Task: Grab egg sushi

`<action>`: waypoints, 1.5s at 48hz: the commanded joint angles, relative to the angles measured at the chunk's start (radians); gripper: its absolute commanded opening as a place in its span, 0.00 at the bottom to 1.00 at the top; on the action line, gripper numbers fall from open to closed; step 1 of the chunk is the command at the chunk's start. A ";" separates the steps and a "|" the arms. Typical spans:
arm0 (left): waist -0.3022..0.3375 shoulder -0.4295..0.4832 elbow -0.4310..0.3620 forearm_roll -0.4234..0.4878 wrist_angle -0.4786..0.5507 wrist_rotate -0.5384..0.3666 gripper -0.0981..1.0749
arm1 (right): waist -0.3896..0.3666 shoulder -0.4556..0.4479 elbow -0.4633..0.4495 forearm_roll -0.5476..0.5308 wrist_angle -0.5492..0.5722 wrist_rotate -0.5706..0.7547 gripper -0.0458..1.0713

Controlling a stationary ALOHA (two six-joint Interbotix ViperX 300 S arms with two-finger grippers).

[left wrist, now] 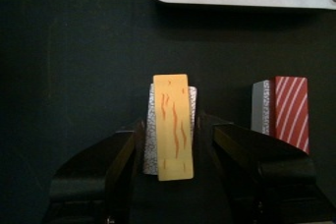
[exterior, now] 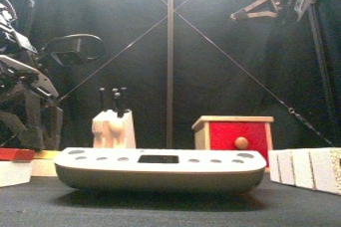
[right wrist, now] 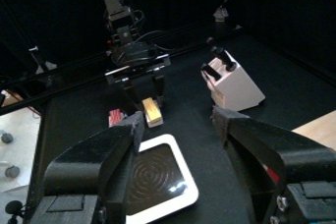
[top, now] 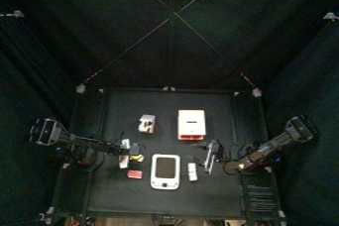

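Yellow with thin red streaks, the egg sushi (left wrist: 175, 127) lies on the table (top: 109, 106) at its left near part, and your left tool (left wrist: 175, 147) has it framed: the two jaws stand open on either side of the block with a narrow gap to each, so nothing is gripped yet. Just to the near side of the sushi lies a red and white striped piece (left wrist: 286, 113), apart from the jaws but close enough that you should watch it as you close. Beyond these, the white toy induction cooktop sits at the near middle of the table. Further back stand a red and white box (top: 193, 122) and a small white holder (top: 146, 123), both well apart from the work. Your right tool (right wrist: 178, 149) hangs above the right near part of the table, its jaws spread wide and empty. By my reading the approach and alignment are done; what is left is to close the left jaws on the sushi and lift it clear of the table.
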 commanded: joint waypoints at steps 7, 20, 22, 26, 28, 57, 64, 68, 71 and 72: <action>0.008 0.006 -0.009 0.000 -0.008 0.000 0.81 | -0.003 -0.014 -0.006 -0.003 0.003 0.002 0.85; 0.009 0.015 -0.012 0.002 -0.008 0.000 0.79 | -0.005 -0.014 -0.006 0.011 0.003 0.000 0.85; 0.009 0.015 -0.012 0.002 -0.008 0.000 0.78 | -0.005 -0.014 -0.006 0.011 0.003 0.000 0.85; 0.011 0.015 -0.011 0.000 -0.008 0.000 0.73 | -0.005 -0.014 -0.003 0.011 0.003 0.000 0.85; 0.011 0.015 -0.011 -0.002 -0.008 0.000 0.71 | -0.005 -0.014 -0.003 0.011 0.003 0.002 0.85; 0.005 -0.021 -0.020 -0.002 -0.006 0.002 0.56 | -0.003 -0.017 -0.003 0.021 0.005 0.000 0.85; 0.005 -0.021 -0.021 0.002 -0.008 0.002 0.56 | -0.003 -0.017 0.000 0.023 0.003 0.002 0.85; 0.005 -0.021 -0.021 0.002 -0.008 0.002 0.56 | -0.003 -0.017 -0.002 0.021 0.003 0.003 0.85; 0.003 -0.021 -0.021 0.000 -0.006 0.002 0.56 | -0.002 -0.015 0.000 0.021 0.003 0.003 0.85; 0.005 -0.021 -0.021 0.000 -0.008 0.002 0.56 | -0.002 -0.015 0.000 0.021 0.003 0.003 0.85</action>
